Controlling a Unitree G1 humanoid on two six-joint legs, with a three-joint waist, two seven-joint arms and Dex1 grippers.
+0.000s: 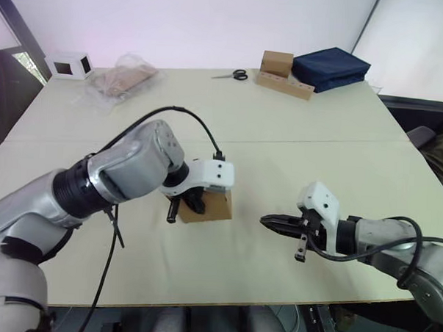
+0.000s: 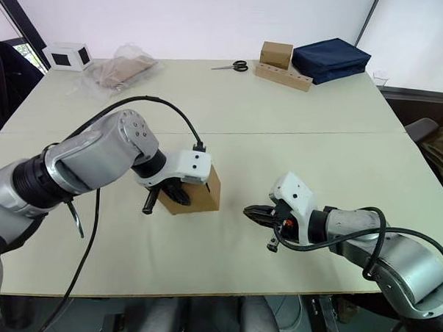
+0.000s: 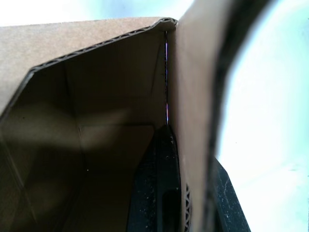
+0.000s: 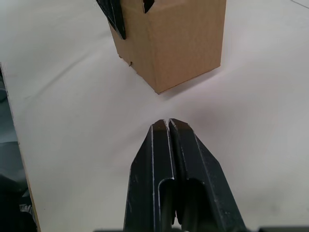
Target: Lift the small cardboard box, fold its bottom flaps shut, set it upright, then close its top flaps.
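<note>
**Left fingers pinch the box wall, right fingers pressed together**

The left gripper [image 1: 187, 203] has 1 finger inside the small cardboard box [image 1: 214, 205] and 1 finger outside it. The 2 fingers are clamped on a side wall of the box. In the left wrist view the inside finger [image 3: 157, 193] lies flat against that wall.

The right gripper [image 1: 272, 222] has its 2 fingers together, with nothing between them. It is near the box but not touching it, and it points at the box.

The box stands on the worktop [image 1: 282, 117], near the middle.

Far back lie scissors [image 1: 233, 75], a blue bag [image 1: 330, 68], a smaller brown cube [image 1: 277, 63], a plastic bag [image 1: 124, 76] and a white box [image 1: 68, 65].
</note>
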